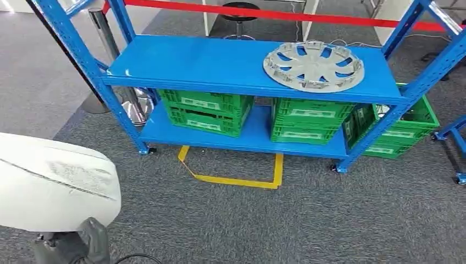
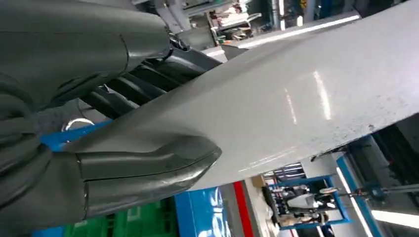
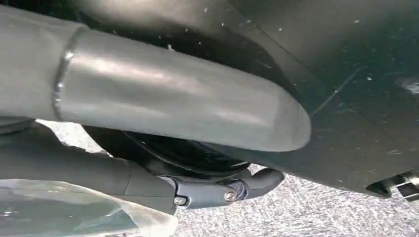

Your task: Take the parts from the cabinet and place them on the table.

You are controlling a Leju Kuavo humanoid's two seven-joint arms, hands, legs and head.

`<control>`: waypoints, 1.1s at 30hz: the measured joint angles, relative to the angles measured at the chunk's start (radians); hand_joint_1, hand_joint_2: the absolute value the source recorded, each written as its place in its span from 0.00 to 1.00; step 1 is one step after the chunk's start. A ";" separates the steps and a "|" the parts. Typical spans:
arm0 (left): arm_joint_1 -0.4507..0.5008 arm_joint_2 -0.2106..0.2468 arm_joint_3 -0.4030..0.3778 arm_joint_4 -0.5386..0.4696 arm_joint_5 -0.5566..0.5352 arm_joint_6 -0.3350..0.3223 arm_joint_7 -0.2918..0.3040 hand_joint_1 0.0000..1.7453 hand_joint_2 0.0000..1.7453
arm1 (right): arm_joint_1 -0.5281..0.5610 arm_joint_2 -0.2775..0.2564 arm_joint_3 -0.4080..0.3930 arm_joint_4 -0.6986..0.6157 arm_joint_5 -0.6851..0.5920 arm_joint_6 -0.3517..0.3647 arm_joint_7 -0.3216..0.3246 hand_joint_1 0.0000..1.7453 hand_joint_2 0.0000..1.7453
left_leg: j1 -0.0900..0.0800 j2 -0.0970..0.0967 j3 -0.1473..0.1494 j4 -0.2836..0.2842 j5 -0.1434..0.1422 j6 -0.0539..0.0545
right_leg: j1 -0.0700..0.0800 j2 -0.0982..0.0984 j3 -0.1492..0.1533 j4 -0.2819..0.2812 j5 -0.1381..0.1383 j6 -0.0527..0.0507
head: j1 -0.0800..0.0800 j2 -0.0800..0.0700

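The left hand (image 2: 99, 148) clamps thumb and fingers (image 2: 148, 81) on a white panel (image 2: 296, 98), carried low at the robot's left. Its broad, glossy face could slip. The right hand's (image 3: 163, 108) fingers: cannot tell. A silver wheel cover (image 1: 313, 65) remains on the blue cabinet (image 1: 220, 60).

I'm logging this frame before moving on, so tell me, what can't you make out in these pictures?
- White panel: its full shape, cut off by the head view's left edge.
- Left hand: its dark fingertips, hidden behind the panel.
- Right hand: open or shut, too close.
- Green crates: contents, hidden by the blue shelf.
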 joint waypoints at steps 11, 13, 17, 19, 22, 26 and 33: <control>-0.005 0.011 -0.013 -0.001 0.013 -0.001 0.000 1.00 1.00 | 0.001 0.004 0.000 0.000 0.005 0.029 0.006 0.00 0.00 | -0.020 0.010 -0.163 0.016 0.127 0.017 | 0.000 0.012 0.198 -0.015 -0.119 -0.001 | 0.010 0.000; -0.014 0.016 -0.021 0.002 0.015 -0.001 0.000 1.00 1.00 | -0.001 0.016 0.000 0.000 0.006 0.039 -0.003 0.00 0.00 | -0.020 0.014 -0.175 0.016 0.154 0.009 | 0.002 0.015 0.223 -0.089 -0.146 -0.007 | 0.008 0.000; -0.031 0.030 -0.031 0.007 0.023 -0.001 0.000 1.00 1.00 | -0.001 0.022 0.000 0.000 0.022 0.024 -0.026 0.00 0.00 | -0.018 0.004 -0.195 0.043 0.104 -0.014 | -0.004 0.007 0.183 -0.080 -0.111 -0.031 | 0.004 0.000; -0.050 0.034 -0.039 0.016 0.029 -0.001 0.000 1.00 1.00 | -0.001 0.022 0.000 0.000 0.025 0.008 -0.046 0.00 0.00 | -0.013 0.004 -0.215 0.179 -0.021 -0.023 | -0.003 -0.001 0.161 -0.072 -0.096 -0.041 | 0.001 0.000; -0.077 0.046 -0.055 0.035 0.055 -0.001 0.000 1.00 1.00 | -0.002 0.022 -0.001 0.000 0.013 -0.020 -0.068 0.00 0.00 | -0.008 0.004 -0.211 0.319 -0.034 -0.028 | -0.002 -0.008 0.119 -0.044 -0.078 -0.041 | 0.001 0.000; -0.222 0.101 -0.140 0.105 0.199 -0.066 0.003 1.00 1.00 | -0.018 -0.001 -0.045 -0.001 -0.113 -0.009 -0.063 0.00 0.00 | -0.010 -0.009 -0.050 0.090 0.035 -0.008 | -0.002 -0.014 0.060 -0.011 -0.065 -0.029 | 0.001 0.000; -0.336 0.119 -0.225 0.189 0.202 -0.126 0.002 1.00 1.00 | -0.029 -0.082 -0.134 -0.002 -0.150 0.052 -0.032 0.00 0.00 | -0.008 -0.013 -0.042 -0.007 0.037 0.026 | -0.005 -0.002 -0.009 0.079 -0.116 0.009 | 0.010 0.000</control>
